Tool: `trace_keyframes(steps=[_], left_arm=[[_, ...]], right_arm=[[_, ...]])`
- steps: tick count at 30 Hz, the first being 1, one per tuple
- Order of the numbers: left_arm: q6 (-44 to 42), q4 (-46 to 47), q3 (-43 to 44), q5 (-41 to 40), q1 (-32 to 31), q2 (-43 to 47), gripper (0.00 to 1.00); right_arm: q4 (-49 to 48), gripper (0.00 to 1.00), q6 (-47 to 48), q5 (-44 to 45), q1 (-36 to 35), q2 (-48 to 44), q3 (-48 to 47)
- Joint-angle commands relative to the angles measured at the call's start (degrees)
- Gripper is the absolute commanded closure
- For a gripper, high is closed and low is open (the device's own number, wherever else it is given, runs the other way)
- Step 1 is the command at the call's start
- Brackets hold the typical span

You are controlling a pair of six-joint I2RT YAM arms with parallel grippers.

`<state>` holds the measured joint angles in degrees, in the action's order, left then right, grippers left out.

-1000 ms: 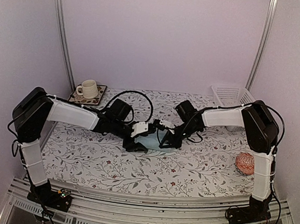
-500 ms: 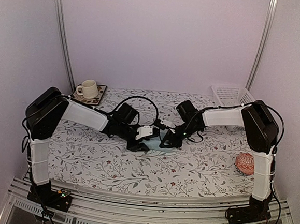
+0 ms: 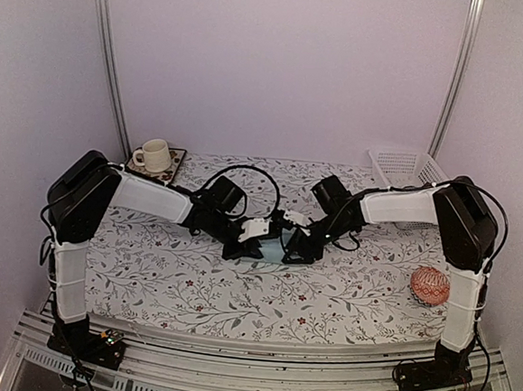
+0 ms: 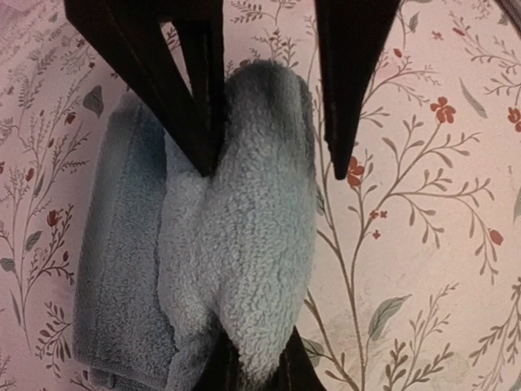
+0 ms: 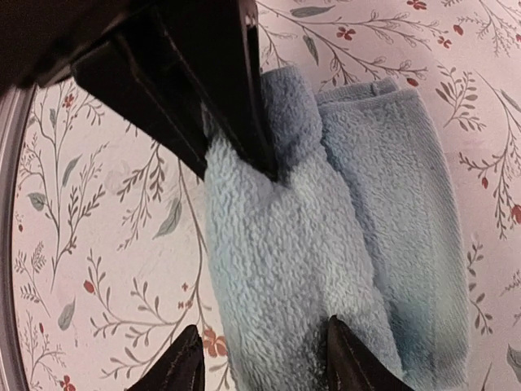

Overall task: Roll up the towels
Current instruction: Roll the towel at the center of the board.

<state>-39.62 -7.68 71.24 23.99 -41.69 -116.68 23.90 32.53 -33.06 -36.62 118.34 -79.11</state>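
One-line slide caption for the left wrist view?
Left gripper closed on the raised fold of a half-rolled blue towel on the floral tablecloth.

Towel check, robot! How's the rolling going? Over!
Left pincer closed on the roll. Right pincer at the other end, grip unclear. Blue towel partly rolled, flat part beside it. Nothing blocking it.

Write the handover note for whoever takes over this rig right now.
The towel lies mid-table, the only one in view. It is partly rolled, with an unrolled band beside the roll.
The left gripper is nearly shut, its fingers pinching one end of the roll.
The right gripper is at the other end, its grip unclear.
Done: the roll is started.
Left: roll over the remaining band, then release.
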Motion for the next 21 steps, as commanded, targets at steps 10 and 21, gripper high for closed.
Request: trace_keyframes(steps=[10, 21], left_arm=[[6.00, -20.09, 12.42, 17.72, 4.91, -9.23, 1.00], [8.98, -27.62, 22.93, 20.75, 6.43, -17.31, 0.99]], right_arm=[[-10.72, 0.37, 15.08, 13.48, -0.37, -17.36, 18.40], [-26.00, 0.35, 25.19, 20.09, -7.63, -22.00, 26.33]])
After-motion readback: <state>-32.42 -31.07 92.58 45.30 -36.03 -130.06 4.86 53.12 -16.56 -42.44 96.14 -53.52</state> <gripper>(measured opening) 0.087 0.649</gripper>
